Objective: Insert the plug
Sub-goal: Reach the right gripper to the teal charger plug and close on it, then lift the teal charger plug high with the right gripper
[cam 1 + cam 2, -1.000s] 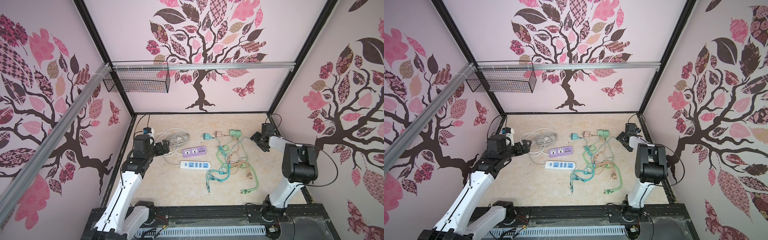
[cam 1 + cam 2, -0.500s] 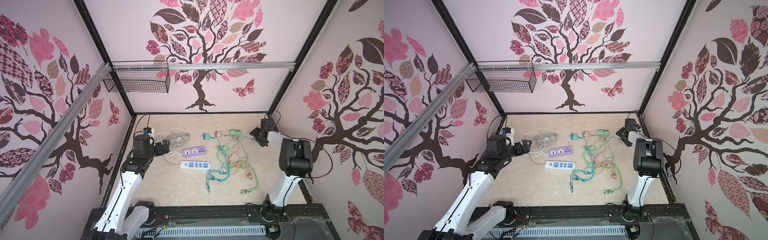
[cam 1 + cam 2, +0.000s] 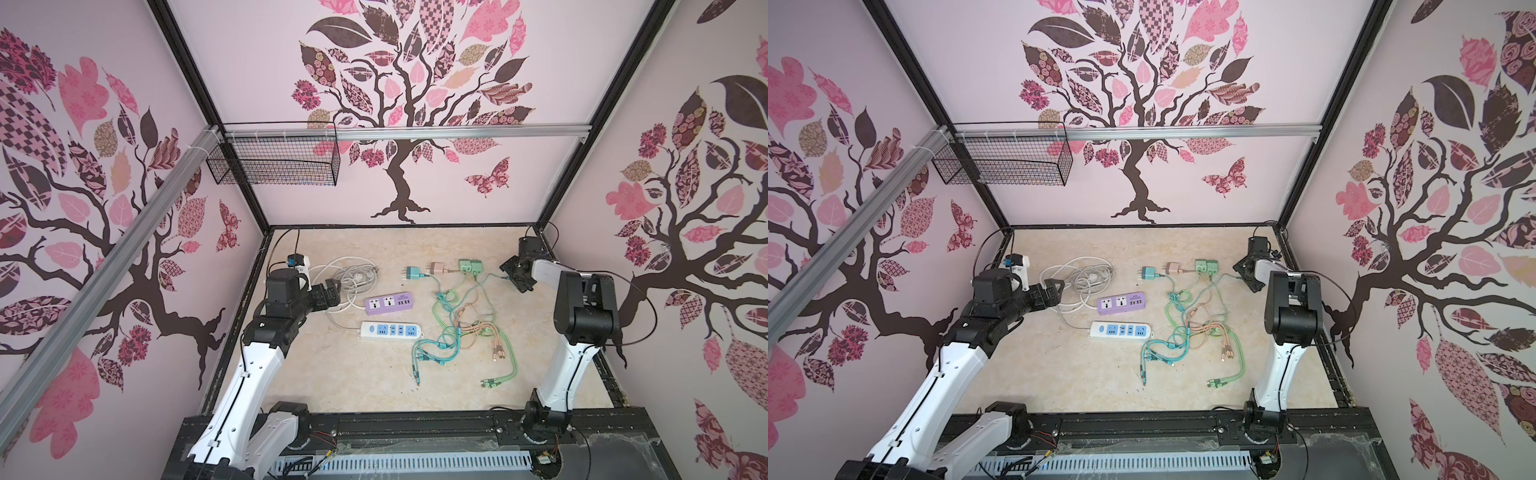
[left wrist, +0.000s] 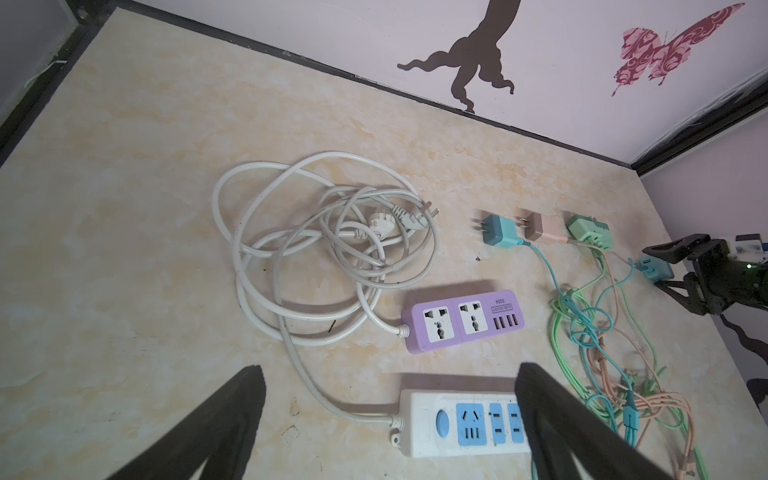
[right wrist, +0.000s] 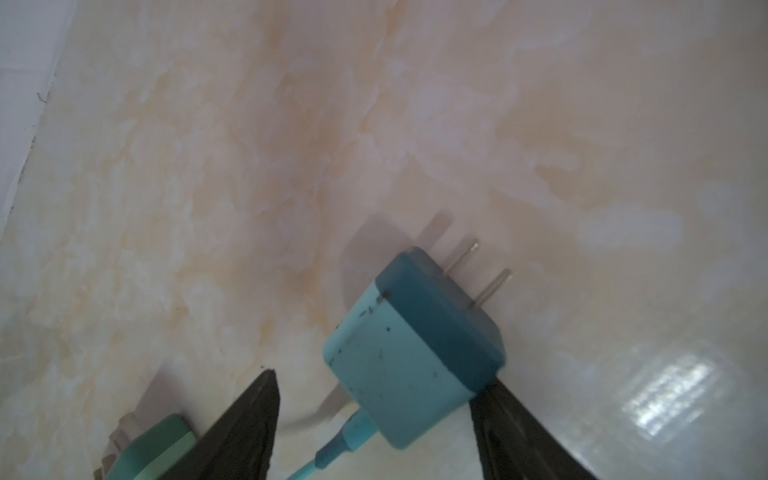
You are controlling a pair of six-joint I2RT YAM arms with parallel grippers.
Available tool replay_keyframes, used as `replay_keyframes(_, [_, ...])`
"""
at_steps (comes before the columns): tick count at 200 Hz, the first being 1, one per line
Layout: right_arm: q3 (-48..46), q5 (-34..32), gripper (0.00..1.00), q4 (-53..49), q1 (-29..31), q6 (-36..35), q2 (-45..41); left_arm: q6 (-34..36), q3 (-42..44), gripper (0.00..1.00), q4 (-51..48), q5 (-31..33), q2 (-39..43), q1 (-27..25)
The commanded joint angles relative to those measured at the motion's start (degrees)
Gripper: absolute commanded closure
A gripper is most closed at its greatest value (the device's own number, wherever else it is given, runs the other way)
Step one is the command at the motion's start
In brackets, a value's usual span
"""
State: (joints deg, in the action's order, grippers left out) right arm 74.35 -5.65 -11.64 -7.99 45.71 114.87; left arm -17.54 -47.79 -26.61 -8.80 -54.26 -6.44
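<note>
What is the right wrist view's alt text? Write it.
A blue two-pronged charger plug lies on the beige marbled table between the black fingers of the open right claw. A green adapter peeks in beside one finger.

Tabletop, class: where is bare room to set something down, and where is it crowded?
Bare: between white power strip and front rail; between chargers and back wall. Crowded: cable tangle and white cord coil.
</note>
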Motion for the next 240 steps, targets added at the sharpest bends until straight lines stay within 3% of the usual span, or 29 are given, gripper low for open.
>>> replay_keyframes(1, [-1.21,-1.42,0.29,-2.05,-0.17,4.25,2.2,0.66,-1.25,0.02,1.04,-1.04,-0.27,-0.23])
replay_keyframes(60, [0.59,-1.6,0.34,-3.74,-0.93,11.52,3.13,1.17,-1.41,0.02,0.85,-1.55,-0.32,-0.16])
replay_keyframes(137, [3.85,-1.12,0.46,-7.47,-1.89,11.87,6.36,1.46,-1.79,0.02,0.96,-2.79,-0.62,-0.18])
replay_keyframes(175, [4.08,-1.29,0.46,-7.77,-2.02,8.93,7.02,1.59,-1.84,0.02,0.82,-3.33,-0.65,-0.16])
replay_keyframes(211, [6.87,-2.0,0.47,-10.18,-2.05,-0.06,8.31,1.63,-1.61,0.02,0.79,-3.51,-0.23,-0.21])
replay_keyframes(240, [8.3,-3.34,0.55,-12.24,-2.03,-6.53,8.72,1.59,-1.61,0.02,1.02,-3.85,-0.23,-0.2])
